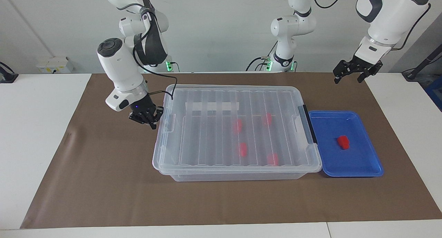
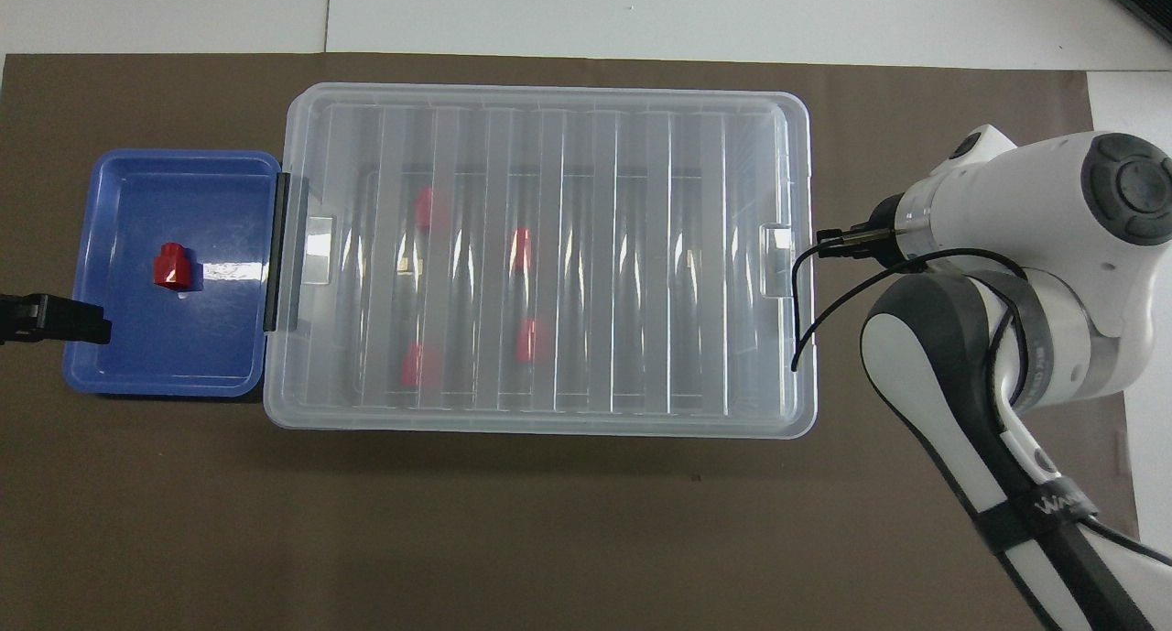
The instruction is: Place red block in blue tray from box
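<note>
The box (image 1: 207, 175) stands mid-table with its ribbed clear lid (image 1: 214, 134) lying square on it. Several red blocks (image 1: 237, 125) show blurred through the lid. One red block (image 1: 343, 142) lies in the blue tray (image 1: 331, 160), which touches the box's end with the black clip handle (image 1: 308, 125). It also shows in the overhead view (image 2: 172, 265). My right gripper (image 1: 151, 122) is low beside the box's end toward the right arm, close to the lid's tab (image 2: 776, 260). My left gripper (image 1: 348, 75) is open and empty, raised over the mat by the tray's outer end.
A brown mat (image 1: 103, 182) covers the table under the box and tray. A white strip label (image 1: 212, 106) lies under the lid toward the robots. A black cable (image 2: 806, 310) hangs from the right wrist over the box's end.
</note>
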Controlling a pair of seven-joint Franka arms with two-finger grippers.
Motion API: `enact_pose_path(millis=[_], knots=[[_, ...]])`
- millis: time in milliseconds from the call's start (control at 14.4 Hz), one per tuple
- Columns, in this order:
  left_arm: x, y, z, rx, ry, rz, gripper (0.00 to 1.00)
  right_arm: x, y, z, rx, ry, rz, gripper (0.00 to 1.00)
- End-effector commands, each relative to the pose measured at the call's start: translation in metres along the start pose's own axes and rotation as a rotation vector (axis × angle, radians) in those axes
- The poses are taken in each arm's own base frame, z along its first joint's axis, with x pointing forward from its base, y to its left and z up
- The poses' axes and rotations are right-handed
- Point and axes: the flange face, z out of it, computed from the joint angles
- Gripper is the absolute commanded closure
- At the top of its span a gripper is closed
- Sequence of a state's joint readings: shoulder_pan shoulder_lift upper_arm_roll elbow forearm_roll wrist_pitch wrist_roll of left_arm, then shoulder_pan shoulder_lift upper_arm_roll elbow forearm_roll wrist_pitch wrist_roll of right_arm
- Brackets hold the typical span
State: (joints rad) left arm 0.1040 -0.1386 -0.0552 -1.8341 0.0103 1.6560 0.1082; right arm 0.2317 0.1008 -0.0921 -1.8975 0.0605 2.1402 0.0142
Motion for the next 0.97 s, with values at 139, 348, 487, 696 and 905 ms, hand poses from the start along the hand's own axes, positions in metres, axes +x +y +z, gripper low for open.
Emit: enact_pose_path(millis=[139,348,487,696,905], knots=[[0.064,0.01,-0.018,-0.007,-0.065,-0.013,0.0,-0.005,0.029,-0.064,-0.09,-0.061,-0.019,1.0],[0.055,0.007,-0.025,-0.015,-0.065,-0.074,0.0,-0.014,0.043,-0.113,-0.095,-0.087,0.064,0.11],[0.052,0.011,-0.011,-0.017,-0.111,-0.073,0.0,-0.022,0.051,-0.141,-0.094,-0.1,0.104,0.0],[0.048,0.017,-0.017,-0.017,-0.125,-0.065,0.0,-0.035,0.083,-0.18,-0.077,-0.158,0.175,0.0],[0.048,0.021,-0.022,-0.016,-0.106,-0.062,0.0,-0.041,0.095,-0.199,-0.077,-0.19,0.202,0.0]])
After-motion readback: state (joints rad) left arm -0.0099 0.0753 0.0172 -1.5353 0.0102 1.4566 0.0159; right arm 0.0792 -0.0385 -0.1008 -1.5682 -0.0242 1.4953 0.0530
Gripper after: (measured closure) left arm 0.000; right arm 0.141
